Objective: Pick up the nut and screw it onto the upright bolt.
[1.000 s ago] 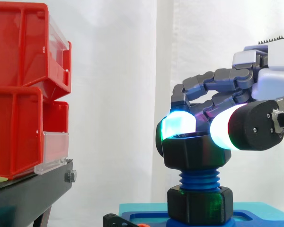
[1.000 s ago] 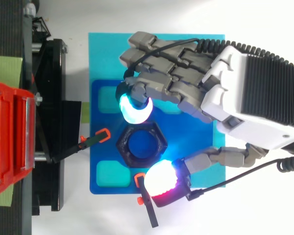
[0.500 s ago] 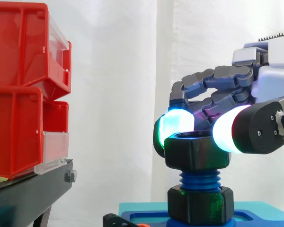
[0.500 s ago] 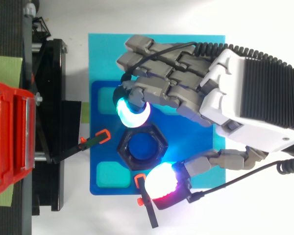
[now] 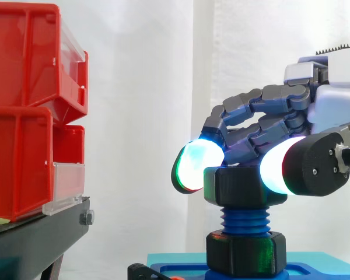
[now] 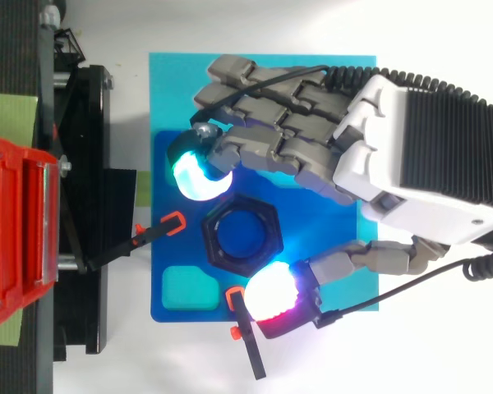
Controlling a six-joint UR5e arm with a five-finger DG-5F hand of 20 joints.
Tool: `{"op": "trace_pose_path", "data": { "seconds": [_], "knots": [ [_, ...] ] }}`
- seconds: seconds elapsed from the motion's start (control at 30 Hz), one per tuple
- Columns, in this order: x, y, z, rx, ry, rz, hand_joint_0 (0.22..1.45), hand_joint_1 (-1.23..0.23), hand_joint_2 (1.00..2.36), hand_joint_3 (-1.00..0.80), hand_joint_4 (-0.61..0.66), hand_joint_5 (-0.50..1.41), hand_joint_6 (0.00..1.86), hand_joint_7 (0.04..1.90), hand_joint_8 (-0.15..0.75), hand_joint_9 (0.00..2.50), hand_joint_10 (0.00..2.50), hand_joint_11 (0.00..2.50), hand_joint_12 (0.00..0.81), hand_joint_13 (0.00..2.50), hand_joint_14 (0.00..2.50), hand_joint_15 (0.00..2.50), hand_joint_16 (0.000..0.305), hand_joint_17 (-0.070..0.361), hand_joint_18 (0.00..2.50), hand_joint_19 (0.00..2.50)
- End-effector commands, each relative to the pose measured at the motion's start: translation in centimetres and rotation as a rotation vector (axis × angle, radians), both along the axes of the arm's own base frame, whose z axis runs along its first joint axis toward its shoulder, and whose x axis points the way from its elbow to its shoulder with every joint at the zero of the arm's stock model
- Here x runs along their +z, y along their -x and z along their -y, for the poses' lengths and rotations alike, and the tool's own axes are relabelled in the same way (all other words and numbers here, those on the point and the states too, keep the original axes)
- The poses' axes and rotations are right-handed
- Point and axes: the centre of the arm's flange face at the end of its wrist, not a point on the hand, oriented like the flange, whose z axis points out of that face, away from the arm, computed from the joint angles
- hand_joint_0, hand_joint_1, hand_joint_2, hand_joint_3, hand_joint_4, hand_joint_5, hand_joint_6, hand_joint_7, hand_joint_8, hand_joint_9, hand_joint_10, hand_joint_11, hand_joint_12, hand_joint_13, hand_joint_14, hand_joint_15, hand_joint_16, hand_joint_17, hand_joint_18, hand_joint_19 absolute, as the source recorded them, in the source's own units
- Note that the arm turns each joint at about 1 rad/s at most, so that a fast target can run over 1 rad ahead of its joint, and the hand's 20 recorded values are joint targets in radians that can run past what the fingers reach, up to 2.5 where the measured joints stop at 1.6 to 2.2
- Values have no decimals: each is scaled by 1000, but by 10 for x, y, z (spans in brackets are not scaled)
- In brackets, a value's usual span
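Nearest the side camera, the hand's [image 6: 394, 156] white-and-red glowing thumb pad [image 5: 277, 169] is held level against the near side of the black hexagonal nut [image 5: 245, 186]. The hand is brought in from the right with its back up, and its fingers are arched loosely along the nut's far side. On the far side, the cyan-and-green glowing finger pad [image 5: 192, 166] is stretched out past the nut. From above, a strip of the dark blue base plate [image 6: 312, 230] is seen between that pad and the nut, so nothing is pinched and the grip is spread wider than the nut.

Half a second ago the far pad was set close against the nut's far edge; it has since been swung outward and toward the bins. The nut has been turned a little about its axis, as is seen from its corners in the top view.

The nut is seated on the top of the blue threaded bolt [image 5: 245, 220], its bore pointing straight up. The bolt's long axis is vertical, and a few threads are exposed above a second black nut [image 5: 245, 252] at its foot. Stacked red bins [image 5: 23, 116] on a black stand [image 5: 35, 239] are seen at the left, with the white curtain [image 5: 146, 87] behind everything.
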Motion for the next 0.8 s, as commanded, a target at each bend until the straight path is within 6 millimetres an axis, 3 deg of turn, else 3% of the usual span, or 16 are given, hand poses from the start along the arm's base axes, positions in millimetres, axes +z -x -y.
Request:
{"op": "trace_pose_path", "data": {
  "seconds": [0.0,0.4,0.57,0.77],
  "knots": [
    [1,1,6,10,4,-5,424,-782,1000,-500,253,-229,502,782,323,345,0,0,436,205,0,0,66,148,391,222],
    [9,-3,13,24,5,7,380,-660,1000,-500,225,-235,502,702,332,323,0,0,456,193,0,0,70,157,376,212],
    [21,-8,8,30,3,17,362,-471,1000,-500,212,-211,502,692,336,330,0,0,459,189,0,0,71,160,368,215],
    [21,-7,6,33,7,-2,368,-246,1000,-500,209,-182,502,723,331,360,0,0,452,187,0,0,70,157,338,233]
  ]
}}
